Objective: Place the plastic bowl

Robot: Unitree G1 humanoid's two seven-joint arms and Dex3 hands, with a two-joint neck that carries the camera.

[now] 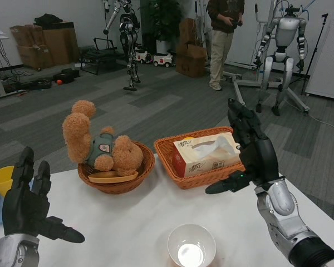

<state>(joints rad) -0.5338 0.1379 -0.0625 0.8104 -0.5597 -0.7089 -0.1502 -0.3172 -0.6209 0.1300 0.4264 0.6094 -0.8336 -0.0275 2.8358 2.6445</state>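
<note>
Glossy translucent plastic bowl (191,246), fuzzy plush teddy bear (100,146) — woven wicker baskets (203,177)

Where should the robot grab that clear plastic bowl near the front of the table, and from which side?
Probably by the rim of the plastic bowl, from above and its right side. It stands upright with its mouth open upward, so a thumb could go inside the wall. The right hand is open and nearer than the left hand.

Silver forearms, black left hand (28,208), right hand (250,150).
</note>
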